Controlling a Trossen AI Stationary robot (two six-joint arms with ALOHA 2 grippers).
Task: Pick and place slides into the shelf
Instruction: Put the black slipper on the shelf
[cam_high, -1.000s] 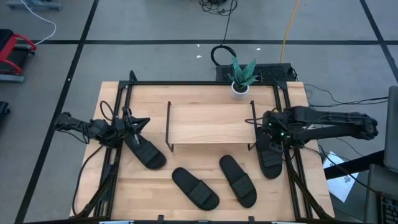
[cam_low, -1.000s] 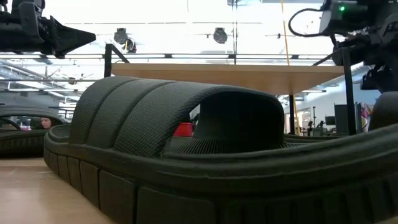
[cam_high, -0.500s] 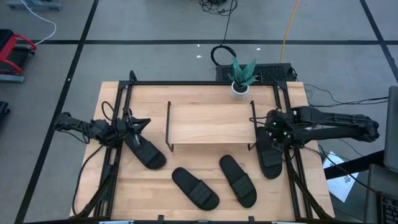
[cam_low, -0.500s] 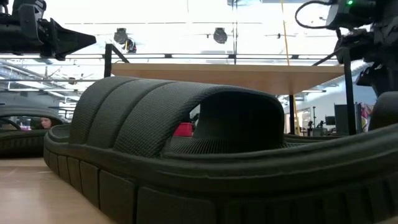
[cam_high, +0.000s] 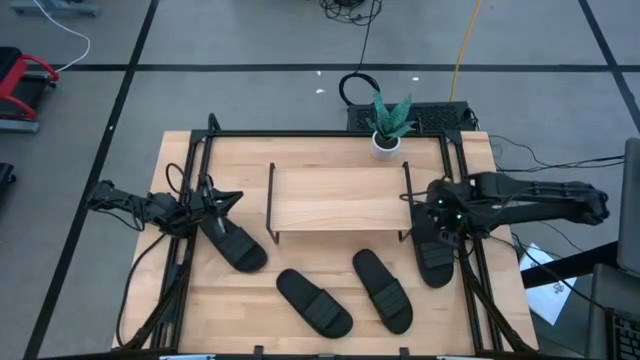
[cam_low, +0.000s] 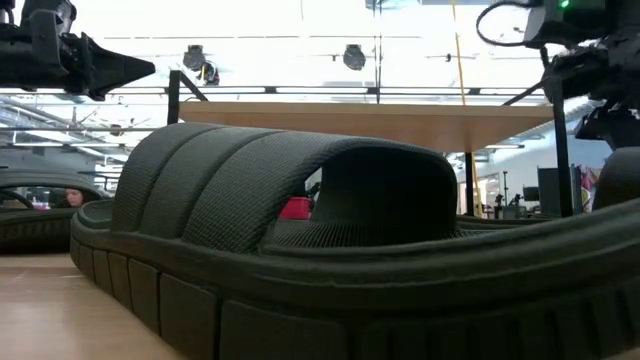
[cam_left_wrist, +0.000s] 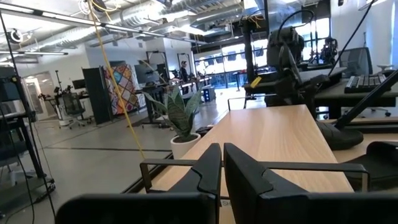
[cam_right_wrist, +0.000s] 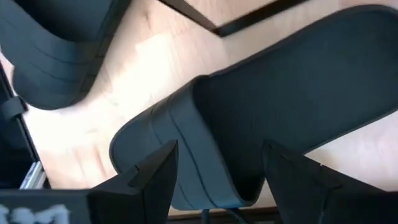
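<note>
The shelf (cam_high: 338, 198) stands mid-table, its wire side frames closing both ends and its front open toward bare wood. Two slides (cam_high: 314, 302) (cam_high: 382, 290) lie side by side on the table (cam_high: 300, 255) in front of it, with clear board between them and the shelf's front edge. A third slide (cam_high: 233, 243) blocks the left approach; a fourth (cam_high: 434, 252) fills the gap beside the right frame. A potted plant (cam_high: 387, 125) guards the rear edge.

Overhead, table-level, two wrist views
</note>
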